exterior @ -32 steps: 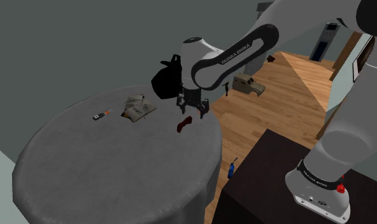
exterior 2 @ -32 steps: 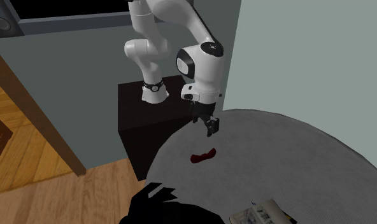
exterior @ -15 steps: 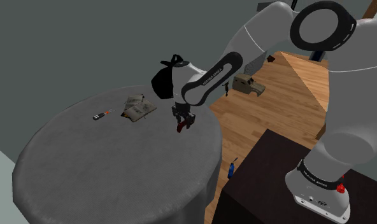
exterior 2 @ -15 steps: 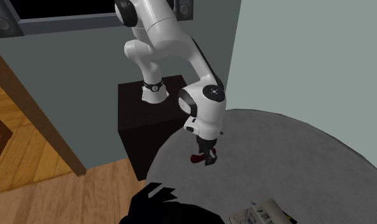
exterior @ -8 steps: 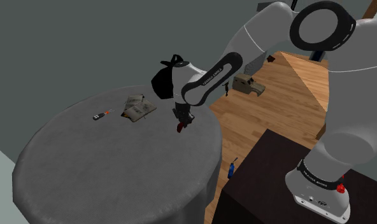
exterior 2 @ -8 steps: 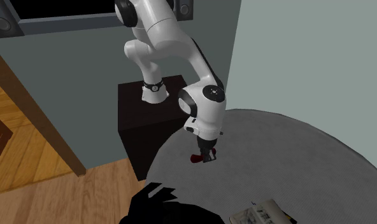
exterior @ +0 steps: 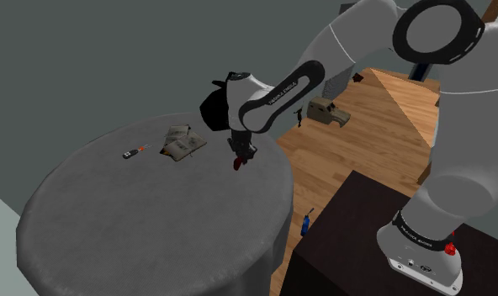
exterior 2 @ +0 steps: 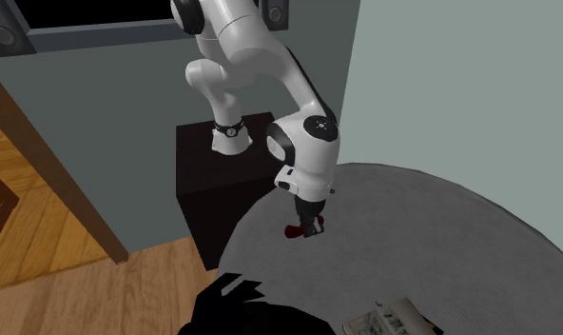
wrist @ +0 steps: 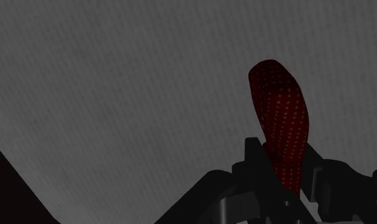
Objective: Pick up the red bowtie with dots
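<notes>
One red dotted bowtie [wrist: 279, 114] pinched in hand [wrist: 283, 159], end protruding beyond it.

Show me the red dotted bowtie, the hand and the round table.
red dotted bowtie [wrist: 279, 114], wrist view, its free lobe
hand [exterior 2: 310, 229], second exterior view, between its fingertips
round table [exterior: 138, 227], shoulder view, bare grey top

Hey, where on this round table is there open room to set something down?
In the shoulder view the table is bare from its near rim up to the small dark gadget and tan bundle. The far rim is crowded: bundle, black object, gripper clasping the red dotted bowtie.
</notes>
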Tool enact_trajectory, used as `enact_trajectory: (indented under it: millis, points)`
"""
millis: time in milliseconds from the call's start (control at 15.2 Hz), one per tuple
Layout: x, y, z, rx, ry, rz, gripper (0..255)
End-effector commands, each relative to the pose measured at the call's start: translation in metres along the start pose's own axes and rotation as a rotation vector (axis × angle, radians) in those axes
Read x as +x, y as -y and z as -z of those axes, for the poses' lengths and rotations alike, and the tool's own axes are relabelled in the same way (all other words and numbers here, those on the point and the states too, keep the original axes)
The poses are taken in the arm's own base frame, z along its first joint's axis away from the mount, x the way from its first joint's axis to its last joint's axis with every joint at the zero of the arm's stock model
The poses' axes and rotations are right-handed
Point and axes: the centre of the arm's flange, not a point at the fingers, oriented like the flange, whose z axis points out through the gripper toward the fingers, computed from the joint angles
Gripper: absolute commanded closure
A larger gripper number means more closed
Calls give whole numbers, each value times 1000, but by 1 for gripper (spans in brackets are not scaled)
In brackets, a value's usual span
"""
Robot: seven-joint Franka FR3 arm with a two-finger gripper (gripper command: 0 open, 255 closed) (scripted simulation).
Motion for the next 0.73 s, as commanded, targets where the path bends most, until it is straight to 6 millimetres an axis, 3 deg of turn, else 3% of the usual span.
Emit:
enact_trajectory:
  millis: [0, 528, 660]
  points:
    - [1, 0, 10, 0, 0, 0, 255]
    - [1, 0, 52, 0, 0, 0, 255]
    - [1, 0, 53, 0, 0, 0, 255]
